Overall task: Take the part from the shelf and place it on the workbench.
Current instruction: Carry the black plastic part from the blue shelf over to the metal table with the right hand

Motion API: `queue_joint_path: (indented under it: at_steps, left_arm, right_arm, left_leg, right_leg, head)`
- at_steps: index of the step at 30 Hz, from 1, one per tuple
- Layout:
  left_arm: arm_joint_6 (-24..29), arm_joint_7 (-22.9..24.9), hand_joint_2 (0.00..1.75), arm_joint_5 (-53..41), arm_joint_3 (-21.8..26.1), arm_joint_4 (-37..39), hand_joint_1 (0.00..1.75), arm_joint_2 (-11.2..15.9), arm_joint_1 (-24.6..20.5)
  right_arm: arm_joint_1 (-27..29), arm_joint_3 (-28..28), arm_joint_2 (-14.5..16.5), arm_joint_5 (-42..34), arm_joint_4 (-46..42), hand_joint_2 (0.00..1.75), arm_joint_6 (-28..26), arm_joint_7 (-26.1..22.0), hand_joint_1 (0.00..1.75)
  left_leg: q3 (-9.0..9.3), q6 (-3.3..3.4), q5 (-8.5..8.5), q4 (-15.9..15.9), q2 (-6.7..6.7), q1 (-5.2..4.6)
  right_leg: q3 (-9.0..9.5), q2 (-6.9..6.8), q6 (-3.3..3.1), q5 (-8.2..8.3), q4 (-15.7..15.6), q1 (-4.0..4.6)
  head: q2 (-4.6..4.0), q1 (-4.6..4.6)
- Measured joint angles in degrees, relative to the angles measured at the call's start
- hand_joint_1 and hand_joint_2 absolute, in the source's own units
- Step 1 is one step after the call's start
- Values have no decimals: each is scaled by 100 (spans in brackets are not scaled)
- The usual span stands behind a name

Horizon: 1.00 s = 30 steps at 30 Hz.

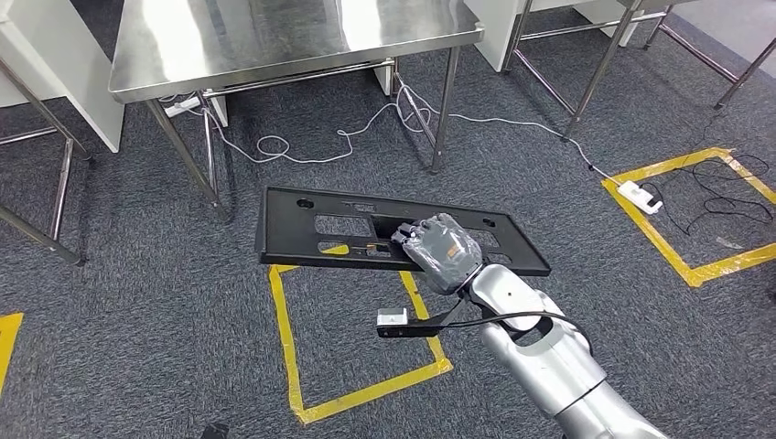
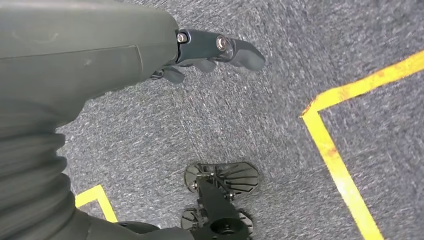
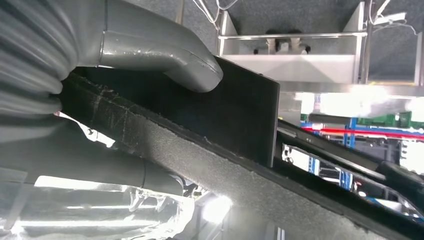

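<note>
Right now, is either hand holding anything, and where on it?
The right hand grips the long flat black plastic panel at the middle of its near long edge. The left hand holds nothing.

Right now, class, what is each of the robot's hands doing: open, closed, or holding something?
Left hand: hangs over the carpet, holding nothing; open or closed cannot be told.
Right hand: holding the black part.

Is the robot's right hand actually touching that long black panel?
Touching. In the right wrist view the thumb presses flat on the black panel; the head view shows the right hand wrapped over its edge.
</note>
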Motion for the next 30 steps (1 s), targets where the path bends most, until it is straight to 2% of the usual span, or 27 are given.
queue_joint_path:
  at_steps: [2, 4, 5, 6, 8, 10, 12, 15, 17, 19, 20, 21, 22, 23, 24, 25, 26, 28, 30]
  left_arm:
    - [-1, 1, 175, 0, 23, -1, 0, -8, -5]
    - [-3, 1, 175, 0, 38, -1, 0, -8, -7]
    - [-5, 3, 175, 0, 40, 0, 0, -8, -6]
    - [-7, 7, 175, 0, 42, 0, 0, -9, -4]
    - [-9, 16, 175, -2, 44, 1, 0, -13, -3]
    - [-9, 21, 175, -2, 50, 1, 0, -16, -4]
    - [-9, 23, 175, -2, 64, 1, 0, -16, -1]
    - [-7, 21, 175, -7, 86, -3, 0, -2, 3]
    - [-7, 20, 175, -15, 92, -4, 0, 0, 5]
    - [-7, 24, 175, -24, 93, -3, 0, 0, 12]
    - [-7, 27, 175, -27, 94, -2, 0, -1, 18]
    - [-7, 30, 175, -30, 94, -1, 0, -1, 22]
    - [-6, 32, 175, -31, 94, -1, 0, 0, 25]
    - [-5, 34, 175, -31, 94, -1, 0, 1, 27]
    - [-5, 36, 175, -31, 95, 2, 0, 1, 28]
    - [-5, 37, 175, -31, 95, 4, 0, 2, 28]
    - [-5, 38, 175, -32, 96, 7, 0, 2, 28]
    - [-5, 40, 175, -33, 96, 9, 0, 3, 31]
    - [-5, 39, 175, -33, 96, 6, 0, 0, 37]
  right_arm:
    - [-14, 2, -6, -4, 15, 175, 3, 0, 175]
    - [5, 10, -15, -5, 40, 175, 14, 0, 175]
    - [21, 15, -24, -5, 56, 175, 19, 0, 175]
    - [32, 18, -33, -5, 71, 175, 22, 0, 175]
    - [26, 19, -46, -11, 87, 175, 24, 0, 175]
    - [5, 22, -43, -26, 92, 175, 23, 0, 175]
    - [-6, 28, -37, -37, 94, 175, 23, 0, 175]
    - [-24, 31, -24, -39, 94, 175, 23, 2, 175]
    - [-32, 35, -7, -42, 95, 175, 24, 3, 175]
    - [-21, 45, 1, -43, 98, 175, 25, 4, 175]
    - [-10, 50, 1, -43, 101, 175, 26, 4, 175]
    - [1, 55, 1, -43, 102, 175, 26, 4, 175]
    - [7, 57, 2, -43, 103, 175, 26, 4, 175]
    - [7, 58, 5, -43, 103, 175, 26, 4, 175]
    - [1, 58, 9, -44, 103, 175, 26, 5, 175]
    - [-10, 59, 14, -44, 104, 175, 26, 5, 175]
    - [-19, 60, 19, -44, 105, 175, 26, 6, 175]
    - [-26, 62, 24, -45, 107, 175, 27, 8, 175]
    - [-35, 62, 25, -45, 102, 175, 28, 9, 175]
  left_leg:
    - [94, 70, 22, -107, -4, -3]
    - [112, 91, 4, -109, -29, -21]
    - [123, 86, -10, -105, -50, -27]
    - [138, 72, -27, -98, -76, -31]
    - [176, 20, -84, -61, -115, -33]
    - [184, -48, -180, 15, -135, -55]
    - [181, -111, -250, 57, -140, -61]
    - [139, -221, -372, 216, -95, -24]
    - [-146, -335, -634, 793, -32, 36]
    - [-607, -430, -876, 1554, 6, 118]
    - [-774, -465, -857, 1752, 18, 155]
    - [-839, -491, -712, 1728, 27, 188]
    - [-785, -508, -446, 1461, 34, 214]
    - [-645, -514, -123, 1028, 43, 231]
    - [-490, -515, 102, 637, 50, 232]
    - [-357, -498, 244, 324, 58, 212]
    - [-282, -465, 263, 164, 70, 189]
    - [-245, -382, 167, 111, 76, 138]
    - [-170, -300, 130, 31, 61, 141]
  right_leg:
    - [-324, 15, -64, -228, 620, 6]
    - [-791, 21, -92, -444, 1385, 4]
    - [-922, 22, -71, -442, 1537, 4]
    - [-930, 22, -31, -343, 1452, 4]
    - [-611, 20, 47, 44, 668, 0]
    - [-279, 21, 35, 305, 5, -2]
    - [-189, 24, -43, 323, -118, 12]
    - [-132, 28, -143, 288, -144, -47]
    - [-58, 31, -203, 243, -155, -70]
    - [9, 29, -226, 180, -153, -71]
    - [50, 30, -219, 142, -152, -75]
    - [100, 32, -205, 103, -151, -82]
    - [167, 34, -185, 56, -152, -93]
    - [239, 35, -161, 5, -156, -105]
    - [309, 35, -134, -39, -169, -110]
    - [358, 36, -102, -76, -185, -103]
    - [379, 35, -71, -101, -201, -97]
    - [392, 23, -4, -132, -245, -74]
    - [366, 6, 46, -188, -206, -50]
  head:
    - [0, 20]
    - [0, 17]
    - [0, 17]
    - [0, 17]
    - [0, 20]
    - [0, 13]
    - [0, 6]
    - [0, -3]
    - [0, -31]
    - [0, -44]
    - [0, -45]
    - [0, -46]
    - [0, -45]
    - [0, -46]
    - [0, -46]
    - [0, -49]
    - [0, -55]
    - [0, -62]
    - [0, -49]
